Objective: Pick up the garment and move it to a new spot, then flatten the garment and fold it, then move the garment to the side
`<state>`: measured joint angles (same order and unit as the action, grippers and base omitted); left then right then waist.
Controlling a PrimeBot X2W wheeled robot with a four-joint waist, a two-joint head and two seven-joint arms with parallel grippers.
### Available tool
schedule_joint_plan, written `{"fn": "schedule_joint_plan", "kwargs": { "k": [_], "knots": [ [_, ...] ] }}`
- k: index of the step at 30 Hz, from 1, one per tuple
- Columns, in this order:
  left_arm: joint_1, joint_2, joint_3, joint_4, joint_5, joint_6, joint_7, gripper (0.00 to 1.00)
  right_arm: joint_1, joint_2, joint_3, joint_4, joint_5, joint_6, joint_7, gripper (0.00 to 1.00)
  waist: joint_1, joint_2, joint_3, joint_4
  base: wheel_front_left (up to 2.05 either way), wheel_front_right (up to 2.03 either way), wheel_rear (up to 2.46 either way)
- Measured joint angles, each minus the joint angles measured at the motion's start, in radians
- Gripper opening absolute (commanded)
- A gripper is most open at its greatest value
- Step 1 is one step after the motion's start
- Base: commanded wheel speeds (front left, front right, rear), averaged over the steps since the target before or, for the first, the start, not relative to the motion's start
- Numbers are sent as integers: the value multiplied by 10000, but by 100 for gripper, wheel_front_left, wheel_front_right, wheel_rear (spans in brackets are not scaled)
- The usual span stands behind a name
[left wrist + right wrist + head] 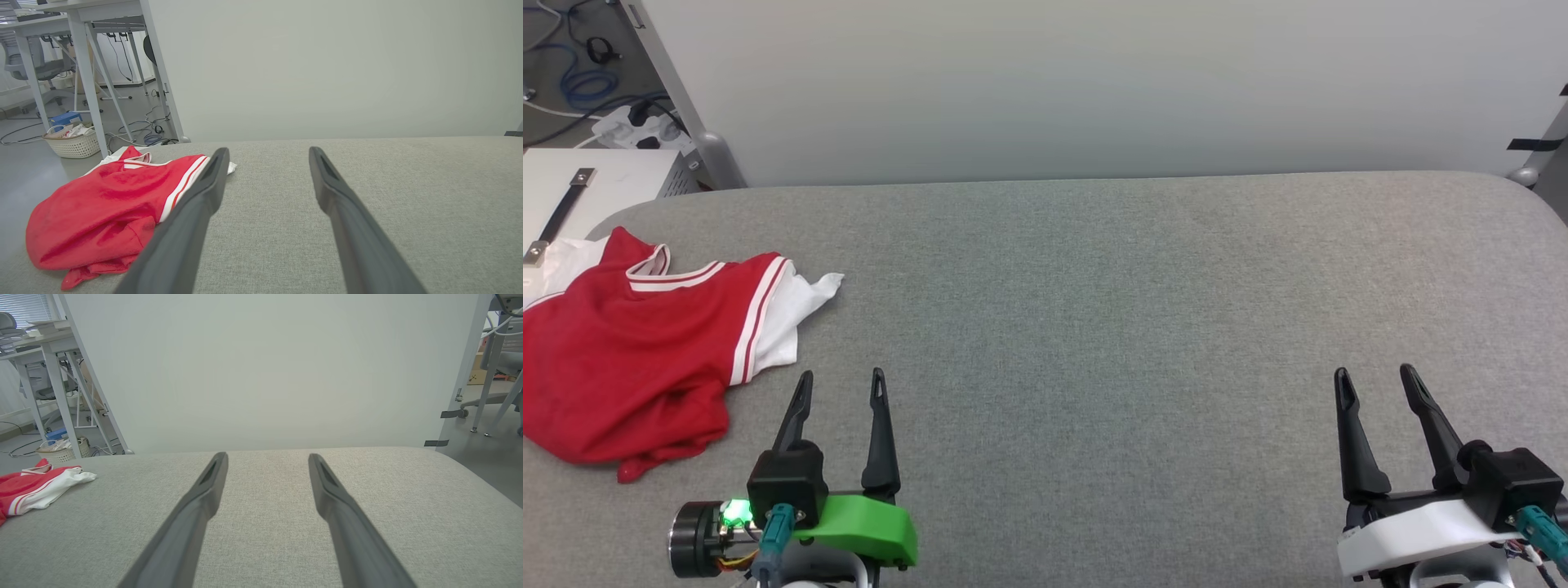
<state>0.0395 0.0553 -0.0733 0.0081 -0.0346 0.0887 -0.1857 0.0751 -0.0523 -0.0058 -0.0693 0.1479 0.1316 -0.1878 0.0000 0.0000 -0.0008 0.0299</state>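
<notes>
The garment [629, 351], a red jersey shirt with white sleeves and red-and-white striped trim, lies crumpled at the left end of the grey padded table [1094, 310]. It also appears in the left wrist view as the garment [102, 212] and far left in the right wrist view as the garment [28, 490]. My left gripper [840, 384] is open just right of the shirt, apart from it, with nothing between its fingers. My right gripper [1376, 377] is open at the lower right, far from the shirt, over bare fabric.
A pale wall panel [1094, 82] stands behind the table's far edge. Off the left end are a white cabinet [596, 184], floor cables, desk legs and a white basket [73, 143]. The table's rounded right corner [1527, 188] drops to the floor.
</notes>
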Motion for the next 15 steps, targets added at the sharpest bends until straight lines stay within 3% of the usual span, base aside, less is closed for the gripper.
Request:
{"fn": "schedule_joint_plan", "kwargs": {
  "k": [15],
  "knots": [
    [12, 0, -134, 125, -15, 134, -324, 100, 98, 0, 19, -36, 159, 0, -313, 100, 0, 0, 42, 124, 0, 0, 0]
  ]
}}
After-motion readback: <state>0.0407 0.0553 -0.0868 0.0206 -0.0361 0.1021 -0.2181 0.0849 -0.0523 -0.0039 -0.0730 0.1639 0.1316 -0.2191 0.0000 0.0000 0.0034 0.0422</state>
